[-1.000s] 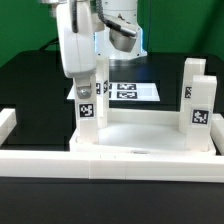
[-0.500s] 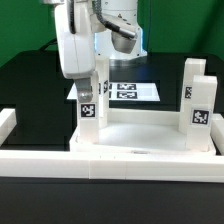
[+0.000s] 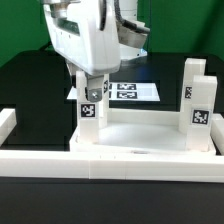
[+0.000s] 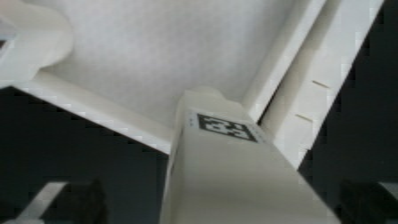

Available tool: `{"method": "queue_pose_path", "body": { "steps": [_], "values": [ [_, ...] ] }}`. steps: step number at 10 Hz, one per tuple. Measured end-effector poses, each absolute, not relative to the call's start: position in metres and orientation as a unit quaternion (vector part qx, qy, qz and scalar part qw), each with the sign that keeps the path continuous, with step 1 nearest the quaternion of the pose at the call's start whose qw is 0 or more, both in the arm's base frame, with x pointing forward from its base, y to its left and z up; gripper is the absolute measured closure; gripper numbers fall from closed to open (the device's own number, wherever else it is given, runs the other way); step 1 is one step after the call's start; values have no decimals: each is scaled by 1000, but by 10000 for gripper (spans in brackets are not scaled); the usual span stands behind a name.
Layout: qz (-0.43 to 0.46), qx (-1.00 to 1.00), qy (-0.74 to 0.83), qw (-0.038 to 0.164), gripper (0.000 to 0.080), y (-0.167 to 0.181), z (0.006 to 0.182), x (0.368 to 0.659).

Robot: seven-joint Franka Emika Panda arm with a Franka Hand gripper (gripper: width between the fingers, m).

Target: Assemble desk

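Here the gripper [image 3: 92, 93], jaws spread either side of the short square white tagged leg [image 3: 89, 108] standing in the white plastic tray-like desk top's [image 3: 140, 135] corner socket, should lift straight up without nudging it.

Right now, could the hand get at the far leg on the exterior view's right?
Probably yes. The hand is open over the leg on the exterior view's left, and the far leg stands upright with nothing above it.

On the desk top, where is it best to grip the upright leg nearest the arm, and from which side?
Probably the upper end of the leg, just above its tag, taken from straight above. It stands upright in the desk top, its flat opposite faces suit the open gripper, and the rim blocks a low side approach.
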State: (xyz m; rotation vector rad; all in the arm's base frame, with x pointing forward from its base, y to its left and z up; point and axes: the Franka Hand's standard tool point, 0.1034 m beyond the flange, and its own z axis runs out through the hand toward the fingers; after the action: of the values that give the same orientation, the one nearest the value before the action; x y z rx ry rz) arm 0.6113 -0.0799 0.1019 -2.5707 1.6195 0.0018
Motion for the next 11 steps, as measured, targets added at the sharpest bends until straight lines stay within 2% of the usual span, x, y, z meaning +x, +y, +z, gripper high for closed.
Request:
{"method": "queue_pose_path", "body": {
  "steps": [3,6,11],
  "values": [
    [-7,-920,391,30,150,-79,102,611],
    [-10,-960,278,27,150,-75,102,611],
    [-15,-998,59,3,150,-74,102,613]
  ]
}}
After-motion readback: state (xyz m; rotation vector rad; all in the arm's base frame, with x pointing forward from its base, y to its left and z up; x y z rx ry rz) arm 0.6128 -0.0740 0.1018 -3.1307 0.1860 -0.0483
